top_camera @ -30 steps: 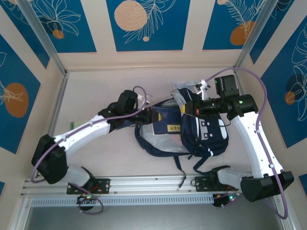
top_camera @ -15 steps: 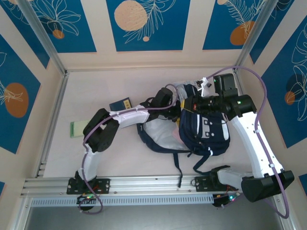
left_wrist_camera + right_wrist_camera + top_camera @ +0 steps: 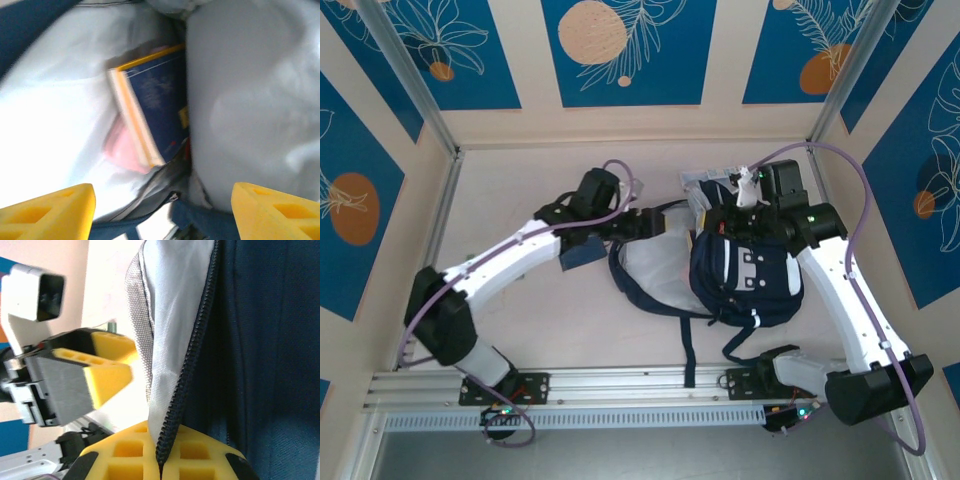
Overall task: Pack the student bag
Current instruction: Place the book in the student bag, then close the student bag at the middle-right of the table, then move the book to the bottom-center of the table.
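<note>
Withdrawn leftward from the student bag [image 3: 745, 285], right of centre on the worktop [image 3: 520, 170], the left gripper [image 3: 161, 202] gapes empty, facing a navy book [image 3: 160, 112] inside; the right gripper [image 3: 160, 460] pinches the bag's zipper edge.

Bright, even light from above; soft shadows on the cream table [image 3: 550, 310]. Left wrist view is smeared, its pale fabric lining [image 3: 45, 130] blown white (lower left worst); right wrist sharper.

Navy student bag [image 3: 745, 280], pale grey lining [image 3: 250, 100], navy booklet [image 3: 157, 105] with yellow edge
</note>
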{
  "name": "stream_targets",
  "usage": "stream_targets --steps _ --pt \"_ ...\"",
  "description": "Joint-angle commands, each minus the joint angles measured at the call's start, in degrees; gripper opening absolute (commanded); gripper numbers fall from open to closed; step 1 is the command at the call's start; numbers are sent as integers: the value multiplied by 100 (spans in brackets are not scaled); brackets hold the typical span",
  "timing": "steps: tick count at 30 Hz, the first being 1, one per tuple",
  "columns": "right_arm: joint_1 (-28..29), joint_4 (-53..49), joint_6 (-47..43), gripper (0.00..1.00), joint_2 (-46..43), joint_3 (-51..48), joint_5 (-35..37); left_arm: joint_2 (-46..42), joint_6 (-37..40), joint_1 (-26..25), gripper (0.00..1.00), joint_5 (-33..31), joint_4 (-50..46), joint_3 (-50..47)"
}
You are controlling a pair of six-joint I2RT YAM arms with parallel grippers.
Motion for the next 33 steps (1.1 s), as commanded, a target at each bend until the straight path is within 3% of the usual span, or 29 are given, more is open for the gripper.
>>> stream_targets --steps 1,4,6,11,12,13,16,22,27,33 --pt "169 -237 -346 0 175 17 1319 -372 445 457 71 -833 -1109 -394" --pt "253 -460 -326 0 389 75 2344 -550 343 1182 72 -1368 -1632 -626" --pt "269 -789 -102 0 601 253 3412 -483 374 1577 72 -1600 -1830 -700" --pt "454 -987 -368 0 940 519 5045 70 563 1953 73 -2215 -1790 -681" --pt "487 -923 -443 2 963 516 5088 264 552 1980 74 -2281 -1819 -580" --pt "503 -885 -499 12 995 530 4939 457 545 1998 74 -2281 -1821 -477" --pt "674 -810 -496 28 1078 511 4576 1026 698 2021 74 -2260 -1802 -143" --pt "1342 -582 -549 47 1059 394 4324 2080 994 2014 68 -1743 -1566 513" --pt "1684 -444 -598 50 1042 410 4120 2618 951 1920 62 -1291 -1573 696" --pt "1867 76 -581 46 988 176 3405 2448 852 1534 58 -905 -1243 -284"
